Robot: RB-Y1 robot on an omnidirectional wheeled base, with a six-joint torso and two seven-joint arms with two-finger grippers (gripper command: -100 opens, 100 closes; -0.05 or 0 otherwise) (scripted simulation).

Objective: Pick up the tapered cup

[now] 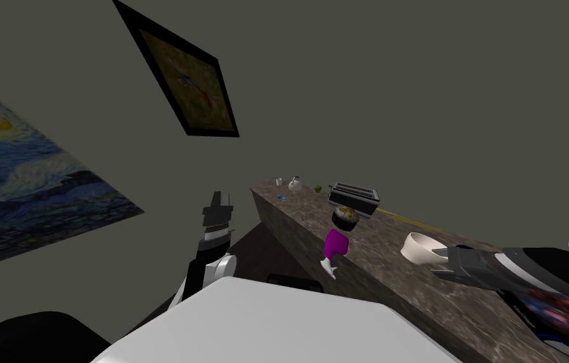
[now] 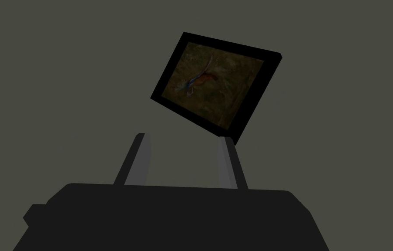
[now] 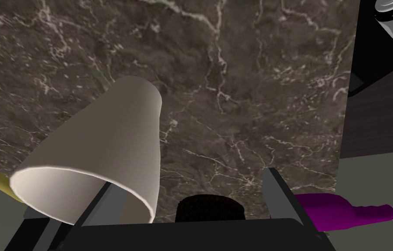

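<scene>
Our right gripper (image 3: 189,178) reaches low over the dark, white-veined marble counter (image 3: 234,87) with its jaws spread wide and holding nothing. The tapered cup (image 3: 104,152), off-white, sits on that counter at one side of the gripper. Its wide mouth is turned toward our hand and its narrow base points away, so it seems to be lying tilted rather than standing upright. The rim of the cup overlaps one of the fingers and hides its tip, and we cannot tell whether the two are touching. The other finger (image 3: 283,196) stands clear over bare marble, well apart from the cup.

In the head view the cup lies just beside the gripper's tips, in the counter's back half. Farther along the counter a purple object (image 1: 336,242) hangs at the front edge, with a dark round thing (image 1: 345,217) just above it. A black toaster (image 1: 355,198) stands behind those. At the far end we see a small white kettle (image 1: 295,184) and a green fruit (image 1: 318,188).

Our left gripper (image 2: 183,137) is raised beside the counter's end, its fingers parted and empty.
</scene>
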